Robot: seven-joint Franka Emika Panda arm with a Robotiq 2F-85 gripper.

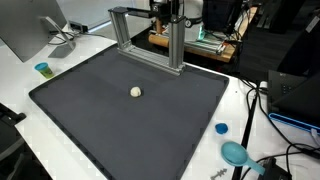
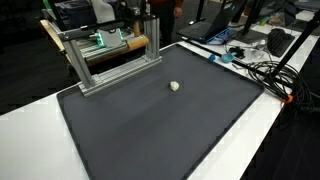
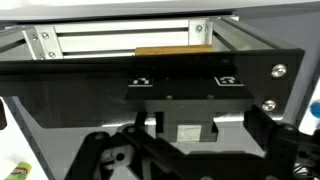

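The gripper (image 3: 190, 155) hangs above the metal frame (image 1: 177, 45) at the worktop's far edge, fingers (image 3: 285, 155) spread wide and empty; lowering cleanly likely means clearing its top bar.

We see a white table (image 1: 15, 95) carrying a dark grey mat (image 1: 130, 125) in both exterior views. At ten o'clock of the mat stands a monitor (image 1: 28, 28); at four o'clock black cables (image 1: 290, 150) tangle. Beyond twelve o'clock, a cluttered bench (image 1: 222, 47) sits in a dim room.
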